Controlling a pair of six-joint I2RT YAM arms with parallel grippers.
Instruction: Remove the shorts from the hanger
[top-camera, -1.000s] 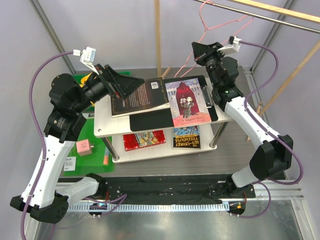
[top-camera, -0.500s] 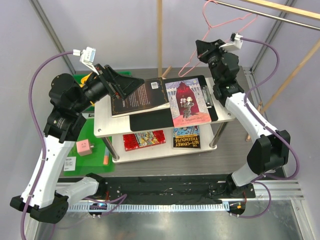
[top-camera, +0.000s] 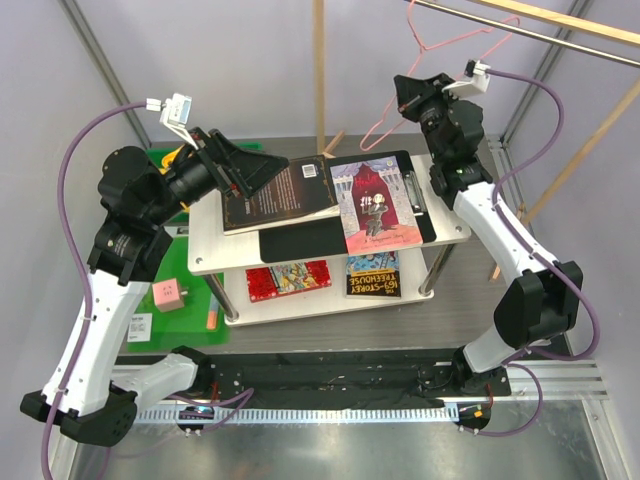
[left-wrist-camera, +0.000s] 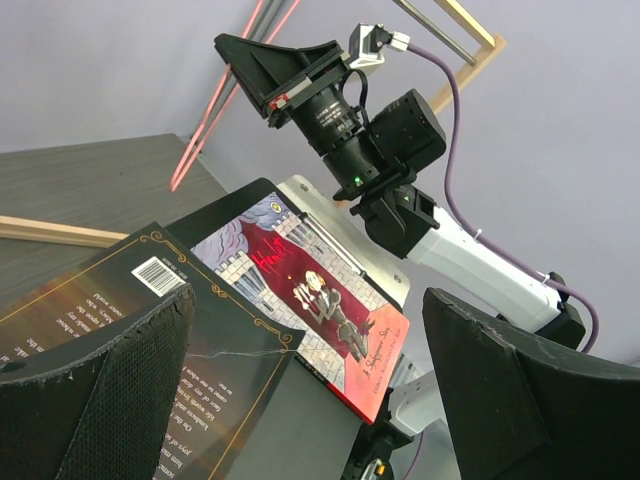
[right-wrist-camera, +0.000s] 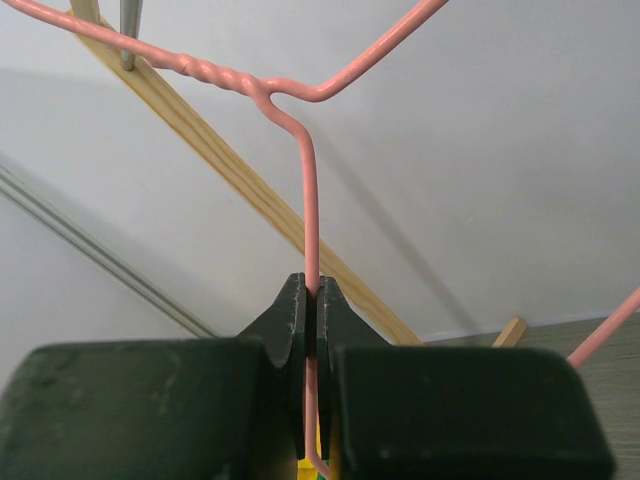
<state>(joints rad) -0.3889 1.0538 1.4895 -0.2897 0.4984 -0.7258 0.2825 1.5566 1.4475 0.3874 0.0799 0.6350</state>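
A: Nearest first, quick. Left end effector (left-wrist-camera: 308, 300)?

B: Spread wide with nothing in it, hovering over the dark book (top-camera: 285, 195) on the top shelf (top-camera: 215, 255).

A: Shorts?

B: The shorts (top-camera: 177, 156) show only as a yellow scrap just behind the left arm. Mostly hidden, so I can't tell how they lie.

A: Right side?

B: The right end effector (right-wrist-camera: 311, 300) is pinched fully closed on the hanger (right-wrist-camera: 309, 200), on the straight run of wire below the twisted neck. The pink wire looks bare in every view (so my read is the shorts are already off).

A: Farthest bit?

B: The hook is up by the rail (top-camera: 520, 30). Can't tell whether it's actually seated on it.

A: What goes wrong from here?

B: Three things, all judgement:
- **Wire slips:** it's thin round wire between flat pads, so it could pivot or slide in the grip and set the hanger swinging.
- **Hook misses:** if the grip lets go before the hook sits on the rail, the hanger drops onto the shelf. The lower corner hangs near the red book (top-camera: 375, 200) and could snag there.
- **Shorts dragged:** the left arm sits close to the shorts, so a careless sweep could drag them.
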